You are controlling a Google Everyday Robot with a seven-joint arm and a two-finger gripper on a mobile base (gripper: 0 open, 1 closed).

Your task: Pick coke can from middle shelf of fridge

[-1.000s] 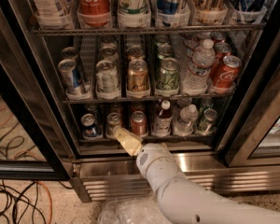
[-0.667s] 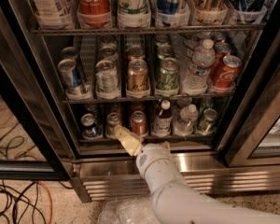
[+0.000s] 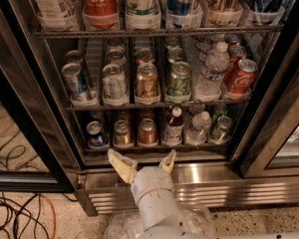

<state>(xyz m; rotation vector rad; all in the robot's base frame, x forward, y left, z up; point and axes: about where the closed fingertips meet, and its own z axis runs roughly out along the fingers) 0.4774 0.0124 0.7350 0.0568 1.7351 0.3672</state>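
Observation:
The fridge (image 3: 35,108) stands open in front of me, with black frames and a steel base. The coke can (image 3: 241,77) is small and red and stands at the right end of the middle shelf (image 3: 149,105), with another red can (image 3: 236,54) behind it. My gripper (image 3: 144,163) is low at the fridge's front, below the bottom row of drinks and above the steel base. It is open and empty, with its tan fingers (image 3: 121,165) spread left and right. It is well below and to the left of the coke can.
A water bottle (image 3: 211,71) stands just left of the coke can, then green (image 3: 179,78), gold (image 3: 146,80) and silver cans. A bigger red Coca-Cola container (image 3: 99,1) is on the top shelf. Cables (image 3: 15,208) lie on the floor at left. The right door frame (image 3: 274,118) is close by.
The gripper's open fingers, which were seen edge-on pointing up and left, are now seen spread apart. The wrist has shifted slightly and now faces straight into the fridge.

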